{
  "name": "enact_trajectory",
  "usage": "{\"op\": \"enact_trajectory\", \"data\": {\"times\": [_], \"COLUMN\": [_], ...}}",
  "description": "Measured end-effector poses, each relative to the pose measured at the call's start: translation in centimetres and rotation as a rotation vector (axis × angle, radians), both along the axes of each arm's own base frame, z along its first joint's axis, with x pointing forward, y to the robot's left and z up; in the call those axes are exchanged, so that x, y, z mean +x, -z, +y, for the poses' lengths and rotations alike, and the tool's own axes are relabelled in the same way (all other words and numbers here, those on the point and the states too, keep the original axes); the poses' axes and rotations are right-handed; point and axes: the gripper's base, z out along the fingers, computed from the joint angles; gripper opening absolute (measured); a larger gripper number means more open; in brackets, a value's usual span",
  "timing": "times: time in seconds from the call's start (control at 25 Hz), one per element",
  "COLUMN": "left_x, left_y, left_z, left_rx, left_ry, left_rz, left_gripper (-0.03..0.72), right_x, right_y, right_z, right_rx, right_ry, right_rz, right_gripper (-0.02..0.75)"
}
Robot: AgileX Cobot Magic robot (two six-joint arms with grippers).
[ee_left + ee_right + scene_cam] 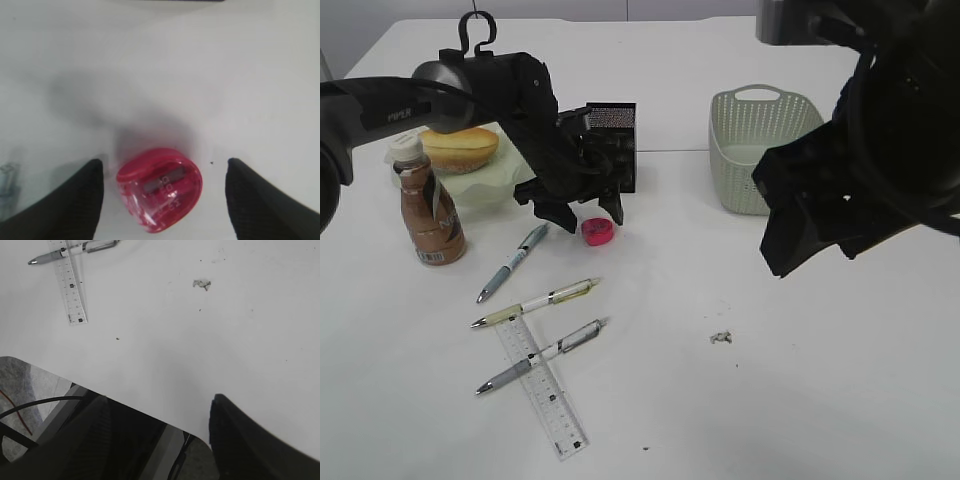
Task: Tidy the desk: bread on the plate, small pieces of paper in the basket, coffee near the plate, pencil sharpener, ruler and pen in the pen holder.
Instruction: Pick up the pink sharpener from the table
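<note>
One step is in hand: picking up the pink pencil sharpener (160, 189), low in the left wrist view. The left claw (162, 197) is spread around it, not touching. Next it should pinch, lift, and carry to the pen holder (612, 140), upper centre.

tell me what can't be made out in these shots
- Pen holder: exterior view, the left arm covers most of it, so its contents are hidden.
- Plate: exterior view, partly behind the coffee bottle and that arm.
- Right gripper: right wrist view, finger bases cut off by the bottom edge.
- Paper scrap: too small to read its shape.
- Pencil sharpener: left wrist view, lettering blurred.
</note>
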Motion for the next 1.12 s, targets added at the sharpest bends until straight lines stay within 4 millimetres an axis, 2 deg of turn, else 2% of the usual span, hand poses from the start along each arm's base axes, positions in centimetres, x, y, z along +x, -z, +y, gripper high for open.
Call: {"op": "enact_trajectory", "data": {"times": [0.56,1.12], "left_x": [-0.32,-0.16], "left_y": [0.11,0.22], "left_z": [0.08,-0.05], "left_rx": [0.086,0.117], "left_ry": [0.309,0.476], "left_rz": [-0.069,-0.148], "left_gripper": [0.56,0.56], "right_x": [0.0,0.0], "right_y": [0.0,0.0], "right_z": [0.0,0.0], "right_rx": [-0.002,-0.002], "right_ry": [-0.007,-0.01], "right_rz": [-0.002,-0.003], "right_gripper": [0.458,0.458]}}
